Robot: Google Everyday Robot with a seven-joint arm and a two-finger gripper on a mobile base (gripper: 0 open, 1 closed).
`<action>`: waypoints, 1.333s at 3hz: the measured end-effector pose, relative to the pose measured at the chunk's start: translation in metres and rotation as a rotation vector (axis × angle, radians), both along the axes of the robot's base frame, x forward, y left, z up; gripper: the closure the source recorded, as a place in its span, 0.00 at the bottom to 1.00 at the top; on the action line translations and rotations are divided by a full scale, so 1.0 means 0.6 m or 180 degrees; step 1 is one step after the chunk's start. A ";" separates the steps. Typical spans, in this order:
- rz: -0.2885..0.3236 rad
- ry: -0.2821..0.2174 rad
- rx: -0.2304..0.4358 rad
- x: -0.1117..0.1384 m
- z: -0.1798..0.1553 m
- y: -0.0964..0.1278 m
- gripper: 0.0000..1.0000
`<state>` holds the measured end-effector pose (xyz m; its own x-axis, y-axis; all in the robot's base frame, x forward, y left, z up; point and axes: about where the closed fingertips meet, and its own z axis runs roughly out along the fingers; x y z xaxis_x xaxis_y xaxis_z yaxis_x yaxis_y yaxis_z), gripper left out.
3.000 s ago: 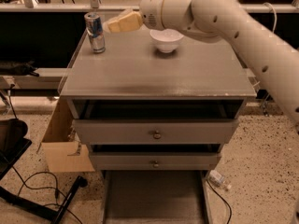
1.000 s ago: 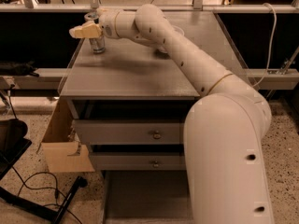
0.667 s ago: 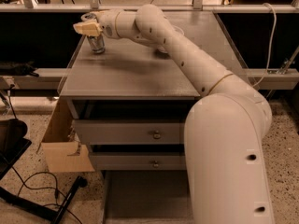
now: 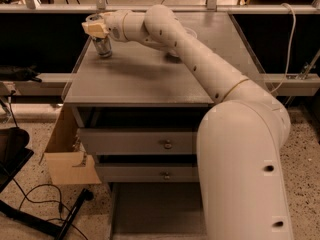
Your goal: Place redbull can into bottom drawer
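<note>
The redbull can (image 4: 104, 47) stands upright at the far left corner of the grey cabinet top (image 4: 145, 79). Its lower silver part and top rim show. My gripper (image 4: 96, 27) with tan pads is at the can's upper part and partly covers it. The arm reaches across the top from the right and fills the right foreground. The bottom drawer (image 4: 150, 209) is pulled out at floor level below the two knob-fronted drawers (image 4: 140, 141), and its flat grey floor shows.
A white bowl (image 4: 189, 33) at the back of the top is mostly hidden behind the arm. A cardboard box (image 4: 67, 156) sits against the cabinet's left side. Black cables and a stand (image 4: 45, 214) lie on the floor at the left.
My gripper has moved to the left and down, closing in on the can's top. The can has stayed in place.
</note>
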<state>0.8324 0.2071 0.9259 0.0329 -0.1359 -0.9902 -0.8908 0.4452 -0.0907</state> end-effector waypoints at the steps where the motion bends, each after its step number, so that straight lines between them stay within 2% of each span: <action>1: 0.0013 -0.0013 -0.0085 -0.009 0.020 -0.012 1.00; 2: 0.0044 0.0010 -0.0106 -0.057 0.075 -0.058 1.00; 3: -0.0033 -0.0131 -0.0034 -0.135 0.168 -0.123 1.00; 4: -0.0066 -0.0246 -0.0021 -0.271 0.241 -0.170 1.00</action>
